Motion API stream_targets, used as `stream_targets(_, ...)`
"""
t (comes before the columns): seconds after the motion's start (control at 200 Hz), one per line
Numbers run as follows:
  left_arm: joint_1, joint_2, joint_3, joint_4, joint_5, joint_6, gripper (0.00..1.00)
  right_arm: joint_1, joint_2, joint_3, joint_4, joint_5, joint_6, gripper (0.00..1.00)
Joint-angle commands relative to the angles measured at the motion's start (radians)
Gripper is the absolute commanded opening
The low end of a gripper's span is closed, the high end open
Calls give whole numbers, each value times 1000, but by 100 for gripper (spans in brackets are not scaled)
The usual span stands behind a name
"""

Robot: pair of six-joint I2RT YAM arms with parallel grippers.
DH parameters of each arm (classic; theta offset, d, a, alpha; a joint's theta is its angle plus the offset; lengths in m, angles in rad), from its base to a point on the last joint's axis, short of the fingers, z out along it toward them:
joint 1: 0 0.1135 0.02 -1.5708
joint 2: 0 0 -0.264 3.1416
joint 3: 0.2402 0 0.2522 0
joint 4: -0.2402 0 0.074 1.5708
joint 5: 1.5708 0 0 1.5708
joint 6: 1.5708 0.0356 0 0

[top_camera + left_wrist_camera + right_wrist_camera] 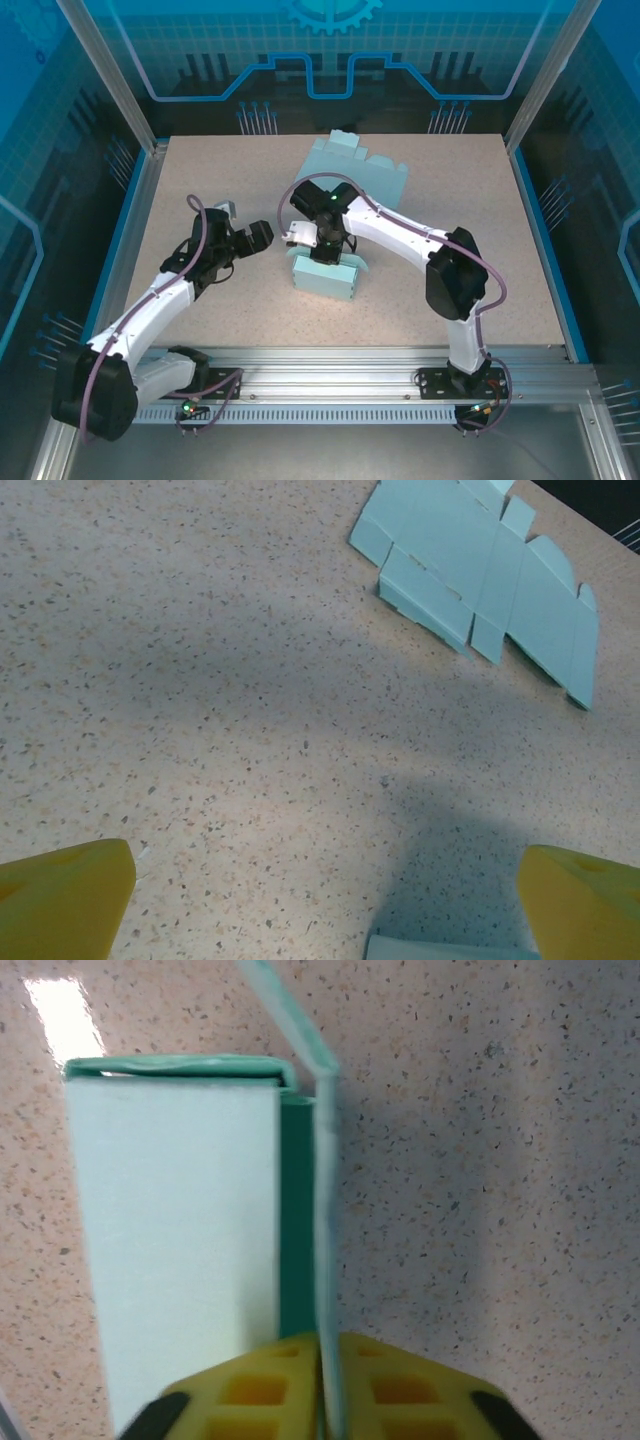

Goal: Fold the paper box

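Observation:
A partly folded pale teal paper box [325, 278] stands in the middle of the table, just in front of the right arm's wrist. In the right wrist view the box [170, 1240] has one closed face at left, and a thin upright flap [325, 1210] runs along its right side. My right gripper [325, 1365] is shut on that flap, one yellow finger pressed on each side. My left gripper [262, 238] hovers to the left of the box, open, with nothing between its yellow fingers [70, 895]. A corner of the box [440, 948] shows at the bottom of the left wrist view.
A second teal box blank [370, 170] lies flat at the back of the table, behind the right wrist; it is also seen in the left wrist view [480, 570]. Speckled beige tabletop [210, 190] stretches on both sides. Blue rails and glass walls enclose the table.

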Motion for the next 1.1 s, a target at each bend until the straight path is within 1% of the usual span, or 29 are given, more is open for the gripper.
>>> stream_targets(0.0, 11, 8, 16, 48, 40, 48, 99, -1, 31, 19, -49, -29, -16, 21)
stream_targets(0.185, 11, 7, 19, 73, 91, 145, 98, 6, -9, 0, -15, -35, -1, 30)
stream_targets(0.265, 11, 1, 15, 91, 122, 182, 94, 8, -28, -15, -2, -33, 8, 34)
stream_targets(0.355, 11, -3, 19, 88, 140, 226, 91, 11, -51, -26, 14, -37, 12, 36)
stream_targets(0.55, 11, -2, 36, 72, 220, 338, 83, 15, -107, -42, 37, -55, 21, 42)
stream_targets(0.65, 11, -9, 45, 71, 282, 401, 82, 18, -137, -54, 52, -66, 28, 45)
stream_targets(0.72, 11, -11, 54, 63, 383, 465, 80, 20, -157, -66, 62, -73, 32, 46)
stream_targets(0.775, 11, -11, 66, 41, 473, 531, 80, 21, -175, -77, 75, -74, 40, 46)
stream_targets(0.835, 11, -8, 77, 18, 531, 590, 80, 21, -205, -95, 97, -74, 58, 46)
stream_targets(0.985, 10, 7, 127, -114, 564, 735, 80, 14, -321, -175, 170, -62, 156, 47)
stream_targets(1.05, 7, 27, 167, -200, 567, 778, 74, 12, -383, -227, 206, -22, 225, 48)
stream_targets(1.095, 4, 46, 199, -259, 554, 794, 65, 13, -420, -261, 220, 14, 278, 49)
